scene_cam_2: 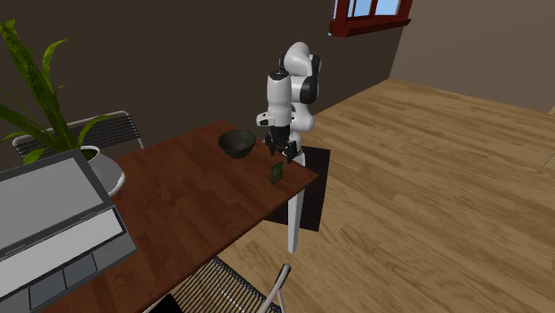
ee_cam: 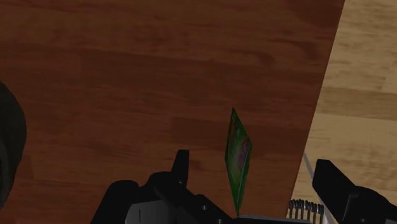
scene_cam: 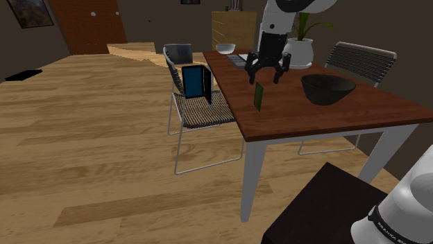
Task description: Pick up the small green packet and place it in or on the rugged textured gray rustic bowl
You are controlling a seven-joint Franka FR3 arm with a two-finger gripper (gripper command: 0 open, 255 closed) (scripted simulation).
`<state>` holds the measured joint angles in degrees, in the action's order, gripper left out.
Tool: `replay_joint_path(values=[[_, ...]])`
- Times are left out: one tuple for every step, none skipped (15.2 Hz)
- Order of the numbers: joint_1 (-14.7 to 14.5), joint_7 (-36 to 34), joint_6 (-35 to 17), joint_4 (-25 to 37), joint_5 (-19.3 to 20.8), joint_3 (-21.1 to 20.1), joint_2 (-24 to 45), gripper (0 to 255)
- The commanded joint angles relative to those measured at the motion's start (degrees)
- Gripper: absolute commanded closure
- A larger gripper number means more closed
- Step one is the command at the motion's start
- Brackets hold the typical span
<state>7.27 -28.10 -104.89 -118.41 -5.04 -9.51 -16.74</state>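
Note:
The small green packet [scene_cam: 259, 97] [scene_cam_2: 277, 172] [ee_cam: 238, 156] stands upright on its edge on the brown wooden table [scene_cam: 291, 114], close to the table's edge. My black gripper [scene_cam: 266, 72] [scene_cam_2: 285, 153] [ee_cam: 252, 164] hangs just above it, open. In the wrist view the packet sits between the two fingers [ee_cam: 181, 167], nearer one of them, and neither touches it. The dark grey bowl [scene_cam: 327, 89] [scene_cam_2: 237, 143] [ee_cam: 9, 153] rests on the table a short way from the packet, toward the shoulder view's right.
A wire chair [scene_cam: 202, 111] carrying a blue box [scene_cam: 196, 81] stands at the table's side on the shoulder view's left. A white plant pot [scene_cam: 302, 52], a small white bowl [scene_cam: 225, 48] and a laptop [scene_cam_2: 53, 222] occupy the far end. Another chair [scene_cam: 361, 61] stands behind.

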Motion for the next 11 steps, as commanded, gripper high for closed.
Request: replay_joint_path(values=[[-0.04,0.00,-2.05,-1.75,-0.02,-0.11,0.27,0],[-0.04,0.00,-2.05,-1.76,-0.03,-0.11,0.25,0],[-0.04,0.00,-2.05,-1.75,-0.02,-0.11,0.26,0],[-0.04,0.00,-2.05,-1.75,-0.02,-0.11,0.27,0],[-0.04,0.00,-2.05,-1.75,-0.02,-0.11,0.27,0],[-0.04,0.00,-2.05,-1.75,-0.02,-0.11,0.27,0],[-0.04,0.00,-2.05,-1.75,-0.02,-0.11,0.27,0],[-0.04,0.00,-2.05,-1.75,-0.02,-0.11,0.27,0],[-0.04,0.00,-2.04,-1.74,-0.02,-0.11,0.27,0],[-0.04,0.00,-2.04,-1.74,-0.02,-0.11,0.27,255],[-0.04,0.00,-2.04,-1.74,-0.02,-0.11,0.27,255]])
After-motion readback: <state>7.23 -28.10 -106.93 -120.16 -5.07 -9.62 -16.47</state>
